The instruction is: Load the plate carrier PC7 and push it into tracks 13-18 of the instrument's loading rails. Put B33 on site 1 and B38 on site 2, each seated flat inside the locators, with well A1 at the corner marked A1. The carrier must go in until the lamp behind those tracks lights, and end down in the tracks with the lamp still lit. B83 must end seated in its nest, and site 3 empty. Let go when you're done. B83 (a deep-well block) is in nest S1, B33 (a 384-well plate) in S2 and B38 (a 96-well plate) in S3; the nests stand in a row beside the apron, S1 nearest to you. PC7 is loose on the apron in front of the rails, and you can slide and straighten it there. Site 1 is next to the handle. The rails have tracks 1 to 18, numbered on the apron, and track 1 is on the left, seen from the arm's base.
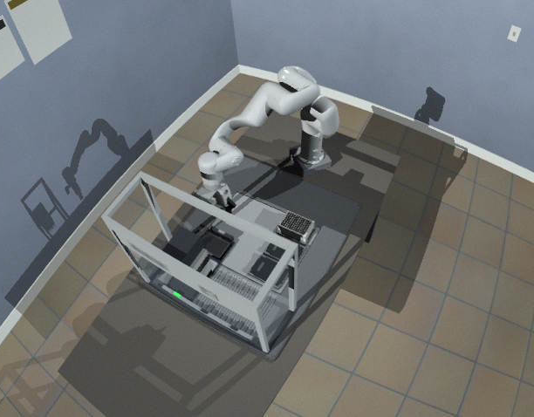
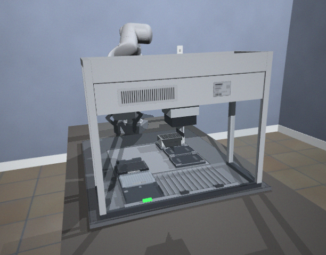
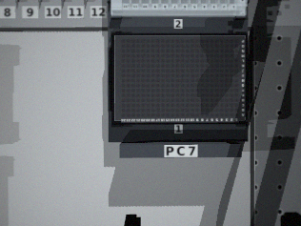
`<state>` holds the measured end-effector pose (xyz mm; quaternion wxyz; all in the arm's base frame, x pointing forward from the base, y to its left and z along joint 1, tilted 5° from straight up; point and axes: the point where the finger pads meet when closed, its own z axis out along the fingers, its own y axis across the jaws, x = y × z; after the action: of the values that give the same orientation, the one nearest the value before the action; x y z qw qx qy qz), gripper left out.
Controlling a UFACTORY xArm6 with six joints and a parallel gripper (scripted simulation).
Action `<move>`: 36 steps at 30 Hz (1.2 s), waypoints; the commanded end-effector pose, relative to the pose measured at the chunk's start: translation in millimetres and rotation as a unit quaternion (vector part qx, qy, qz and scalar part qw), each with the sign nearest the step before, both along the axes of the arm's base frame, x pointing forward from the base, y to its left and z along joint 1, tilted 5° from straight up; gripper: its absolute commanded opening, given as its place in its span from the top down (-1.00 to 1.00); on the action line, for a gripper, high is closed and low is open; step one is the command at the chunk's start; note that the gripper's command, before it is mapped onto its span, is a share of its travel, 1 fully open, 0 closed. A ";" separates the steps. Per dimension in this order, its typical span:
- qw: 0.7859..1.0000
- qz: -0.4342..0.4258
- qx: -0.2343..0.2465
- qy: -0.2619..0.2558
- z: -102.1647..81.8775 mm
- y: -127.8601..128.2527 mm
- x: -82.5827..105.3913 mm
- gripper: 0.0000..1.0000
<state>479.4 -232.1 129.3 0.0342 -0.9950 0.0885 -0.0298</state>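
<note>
Hovering over the pale apron with the black two-finger gripper point(image 2: 127, 127) spread wide and gripping nothing, just short of the handle end of the long dark grey plate carrier PC7 point(image 3: 181, 151).

Looking down at a carrier lying in the rightmost tracks, past the number 12 printed on the apron, with the small green lamp point(image 2: 147, 200) glowing at its far end.

Seeing the dark, finely gridded 384-well plate B33 point(image 3: 178, 77) sitting square inside the site 1 locators, the pale 96-well plate B38 point(image 3: 178, 6) beyond it on site 2, and the third site showing bare. Seeing the tall pale deep-well block B83 point(image 2: 170, 138) standing in the nearest nest. Not making out the A1 corner marks at this sharpness.

Judging the carrier to be stiff, flat and fairly slippery on its rails, and the plates light and easy to jolt out of their locators. Taking hold, if needed at all, only at the labelled handle strip beside site 1, pushing straight along the tracks, never by the plates. Probably only backing away remaining.
</note>
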 end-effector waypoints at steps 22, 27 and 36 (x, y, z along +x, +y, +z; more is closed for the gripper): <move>1.000 0.000 -0.001 -0.003 23.4 -2.1 -0.1 -0.63; 1.000 0.000 -0.001 -0.002 23.3 -2.1 -0.1 -0.63; 1.000 0.000 -0.001 -0.002 23.3 -2.1 -0.1 -0.63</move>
<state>478.1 -233.5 150.4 0.0342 -0.9950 0.0885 -0.0299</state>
